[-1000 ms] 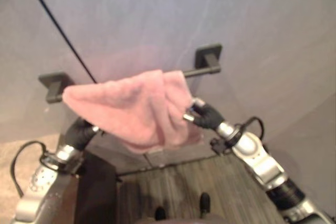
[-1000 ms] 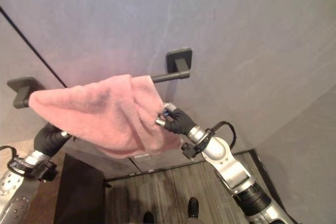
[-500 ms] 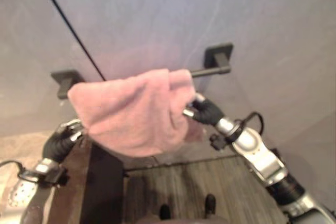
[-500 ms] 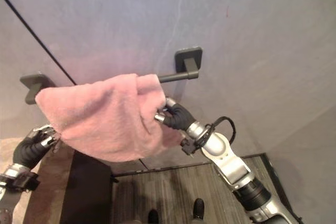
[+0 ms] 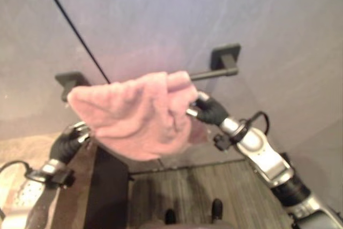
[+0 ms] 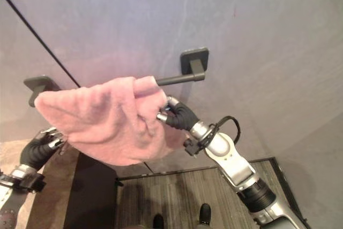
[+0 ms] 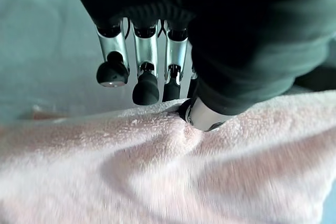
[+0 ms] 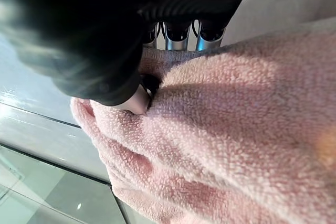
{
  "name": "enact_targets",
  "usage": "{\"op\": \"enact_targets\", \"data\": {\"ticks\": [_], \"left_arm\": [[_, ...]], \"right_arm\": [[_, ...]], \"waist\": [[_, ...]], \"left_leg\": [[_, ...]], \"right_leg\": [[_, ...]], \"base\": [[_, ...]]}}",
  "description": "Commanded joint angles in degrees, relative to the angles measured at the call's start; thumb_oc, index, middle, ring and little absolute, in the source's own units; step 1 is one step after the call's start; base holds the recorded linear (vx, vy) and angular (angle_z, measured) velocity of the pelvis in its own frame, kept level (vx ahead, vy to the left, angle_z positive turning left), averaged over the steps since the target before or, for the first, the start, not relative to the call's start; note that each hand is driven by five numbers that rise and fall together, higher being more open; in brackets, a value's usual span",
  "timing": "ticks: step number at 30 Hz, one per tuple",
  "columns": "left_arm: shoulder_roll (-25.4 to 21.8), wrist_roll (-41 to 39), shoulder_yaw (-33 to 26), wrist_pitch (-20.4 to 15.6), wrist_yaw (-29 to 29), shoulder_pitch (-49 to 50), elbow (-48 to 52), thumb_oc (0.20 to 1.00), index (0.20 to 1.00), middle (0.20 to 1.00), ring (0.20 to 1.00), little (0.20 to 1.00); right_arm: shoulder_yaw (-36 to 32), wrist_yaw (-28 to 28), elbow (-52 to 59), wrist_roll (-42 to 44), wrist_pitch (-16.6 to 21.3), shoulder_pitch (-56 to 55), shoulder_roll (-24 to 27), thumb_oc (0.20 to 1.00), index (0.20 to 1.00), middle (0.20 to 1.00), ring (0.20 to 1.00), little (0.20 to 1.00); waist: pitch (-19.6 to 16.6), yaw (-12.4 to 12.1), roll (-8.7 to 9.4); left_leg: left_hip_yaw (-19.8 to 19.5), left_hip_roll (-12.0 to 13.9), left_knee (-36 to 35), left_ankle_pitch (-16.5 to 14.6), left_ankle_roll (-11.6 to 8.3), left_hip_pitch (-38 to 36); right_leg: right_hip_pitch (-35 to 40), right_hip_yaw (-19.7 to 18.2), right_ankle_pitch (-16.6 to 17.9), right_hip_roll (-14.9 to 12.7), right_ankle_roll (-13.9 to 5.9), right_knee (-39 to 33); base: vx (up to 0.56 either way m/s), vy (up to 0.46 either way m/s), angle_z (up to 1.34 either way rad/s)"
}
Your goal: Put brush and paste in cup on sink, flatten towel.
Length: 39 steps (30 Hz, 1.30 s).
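Observation:
A pink towel hangs bunched over a black wall bar. My right hand is shut on the towel's right edge just under the bar. In the right wrist view its thumb presses into the cloth and the fingers curl into a fold. My left hand is at the towel's lower left corner. In the left wrist view its other fingers are straight above the towel, with the thumb and index finger pinching the cloth's edge.
The bar ends in square black mounts on the grey wall, one at the right and one at the left. A dark cabinet with a brown top stands below at the left. Wood-look floor lies beneath.
My left hand has moved a little down and left at the towel's lower left corner. My right hand keeps its hold on the right edge. The camera has shifted a little.

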<state>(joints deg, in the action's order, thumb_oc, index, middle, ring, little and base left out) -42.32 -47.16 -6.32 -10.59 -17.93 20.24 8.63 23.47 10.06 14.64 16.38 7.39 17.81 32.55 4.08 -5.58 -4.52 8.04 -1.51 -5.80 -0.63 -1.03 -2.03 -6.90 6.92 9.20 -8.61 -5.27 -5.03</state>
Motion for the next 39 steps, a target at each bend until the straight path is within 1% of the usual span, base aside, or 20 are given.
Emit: {"op": "enact_targets", "data": {"ticks": [1,3,5,8,13,14,20,21,22,24,25,26,27,39], "left_arm": [[-3.8,1.0,-0.9,-3.8,0.2,-3.2,2.9,0.200,0.200,0.200,0.200,0.200],[-4.1,1.1,-1.5,-4.1,0.2,-3.1,4.7,0.200,0.200,0.200,0.200,0.200],[-3.5,1.2,-2.0,-4.2,0.4,-2.6,3.0,0.200,0.200,0.200,0.200,0.200],[-3.0,0.9,-3.2,-4.3,0.8,-1.8,0.7,0.200,0.200,0.200,0.200,0.200],[-2.9,0.9,-4.0,-4.3,0.4,-1.3,-1.1,0.200,0.200,0.200,0.200,0.200],[-3.0,1.9,-5.0,-4.7,0.9,-0.7,-1.4,0.200,0.200,0.200,0.200,0.200],[-1.3,2.1,-6.0,-4.4,1.2,-0.1,-2.4,0.200,0.200,0.200,0.200,0.200],[-0.9,1.9,-6.1,-4.4,1.2,0.0,-2.4,0.200,0.200,0.200,0.200,0.200],[-0.7,2.0,-6.0,-4.5,1.2,-0.1,-2.8,0.200,0.200,0.200,0.200,0.200],[-0.3,2.4,-5.6,-4.4,1.3,-0.5,-2.9,0.200,0.200,0.200,0.200,0.200],[-0.1,2.6,-5.1,-4.4,1.3,-1.0,-3.1,0.200,0.200,0.200,0.200,0.200],[-0.1,2.6,-5.1,-4.4,1.3,-1.0,-3.1,0.200,0.200,0.200,0.200,0.200],[0.0,2.6,-4.9,-4.4,1.2,-1.2,-3.1,0.200,0.200,0.200,0.200,0.200],[1.7,3.4,-4.4,-4.7,1.5,-1.6,-4.0,0.200,0.200,0.200,0.200,0.200]], "right_arm": [[-2.6,-1.8,4.2,3.3,4.5,3.9,-0.8,0.200,0.200,0.200,0.200,0.200],[-3.8,-1.7,5.1,3.7,4.7,3.3,0.0,0.200,0.200,0.200,0.200,0.200],[-4.9,-1.1,5.6,4.7,4.6,2.2,0.8,0.200,0.200,0.200,0.200,0.200],[-6.0,-1.7,5.3,5.1,4.9,1.5,1.0,0.200,0.200,0.200,0.200,0.200],[-5.7,-1.0,5.6,4.7,4.8,1.4,1.6,0.200,0.200,0.200,0.200,0.200],[-6.2,-1.4,4.8,4.5,5.0,1.4,1.2,0.200,0.200,0.200,0.200,0.200],[-5.9,-1.0,4.5,4.1,4.8,1.4,0.9,0.200,0.200,0.200,0.200,0.200],[-5.9,-1.2,4.3,3.9,4.8,1.4,0.6,0.558,0.558,0.558,0.558,0.558],[-5.9,-1.3,4.1,3.5,4.8,1.5,0.4,1.000,1.000,1.000,1.000,1.000],[-5.6,-1.3,4.3,3.1,4.7,1.5,0.3,1.000,1.000,1.000,1.000,1.000],[-5.5,-1.2,4.2,3.1,4.7,1.6,0.2,0.630,0.630,0.630,0.630,0.630],[-5.5,-1.2,4.2,3.1,4.7,1.6,0.2,0.479,0.479,0.479,0.479,0.479],[-5.3,-1.0,4.2,3.2,4.7,1.7,0.2,0.200,0.200,0.200,0.200,0.200],[-6.5,-1.3,3.7,3.9,4.8,0.9,0.2,0.200,0.200,0.200,0.200,0.200]], "waist": [[-0.2,0.7,1.70],[-0.1,1.0,1.70],[-0.1,1.1,1.72],[0.0,1.1,1.54],[0.0,1.0,1.45],[0.0,0.8,1.41],[-0.2,0.6,1.43],[-0.3,0.5,1.42],[-0.2,0.5,1.40],[-0.3,0.5,1.40],[-0.3,0.5,1.37],[-0.3,0.5,1.37],[-0.3,0.5,1.38],[-0.5,0.8,1.49]], "left_leg": [[2.1,-1.8,0.8,-3.0,3.28,1.0],[2.1,-1.7,0.8,-3.0,3.19,1.3],[2.2,-1.6,0.8,-2.9,3.10,1.5],[2.2,-1.5,0.8,-2.8,3.03,1.6],[2.3,-1.3,0.8,-2.8,2.90,1.6],[2.4,-1.2,0.8,-2.8,2.90,1.5],[2.4,-1.0,0.8,-2.9,2.81,1.3],[2.4,-1.0,0.8,-2.9,2.82,1.3],[2.4,-1.0,0.8,-2.9,2.82,1.3],[2.4,-1.0,0.8,-3.0,2.80,1.2],[2.4,-0.9,0.8,-3.0,2.80,1.1],[2.4,-0.9,0.8,-3.0,2.80,1.1],[2.4,-1.0,0.8,-3.0,2.81,1.0],[2.6,-1.0,0.8,-3.2,2.93,0.9]], "right_leg": [[2.8,1.0,-1.8,-4.4,-3.87,0.0],[2.6,0.9,-1.8,-4.3,-3.82,0.0],[2.2,0.8,-1.8,-4.1,-3.74,0.0],[2.1,0.7,-1.8,-3.9,-3.69,0.0],[2.1,0.8,-1.9,-3.8,-3.62,0.0],[2.2,0.8,-2.0,-3.7,-3.59,0.0],[2.4,1.0,-2.3,-3.5,-3.52,0.0],[2.4,1.1,-2.4,-3.5,-3.52,0.0],[2.5,1.1,-2.4,-3.5,-3.49,0.0],[2.6,1.2,-2.5,-3.4,-3.43,0.0],[2.8,1.2,-2.5,-3.4,-3.39,0.0],[2.8,1.2,-2.5,-3.4,-3.39,0.0],[2.8,1.2,-2.6,-3.4,-3.36,0.0],[2.7,1.1,-2.5,-3.5,-3.35,0.0]], "base": [[0.00,0.000,0.00],[0.00,-0.019,0.00],[0.00,-0.035,-0.01],[0.01,-0.018,-0.02],[0.01,-0.015,-0.03],[0.00,0.000,0.00],[0.00,0.000,0.00],[0.00,0.000,0.00],[0.00,0.000,0.00],[0.00,0.000,0.00],[0.00,0.000,0.00],[0.00,0.000,0.00],[0.00,0.000,0.00],[0.00,0.000,0.00]]}}
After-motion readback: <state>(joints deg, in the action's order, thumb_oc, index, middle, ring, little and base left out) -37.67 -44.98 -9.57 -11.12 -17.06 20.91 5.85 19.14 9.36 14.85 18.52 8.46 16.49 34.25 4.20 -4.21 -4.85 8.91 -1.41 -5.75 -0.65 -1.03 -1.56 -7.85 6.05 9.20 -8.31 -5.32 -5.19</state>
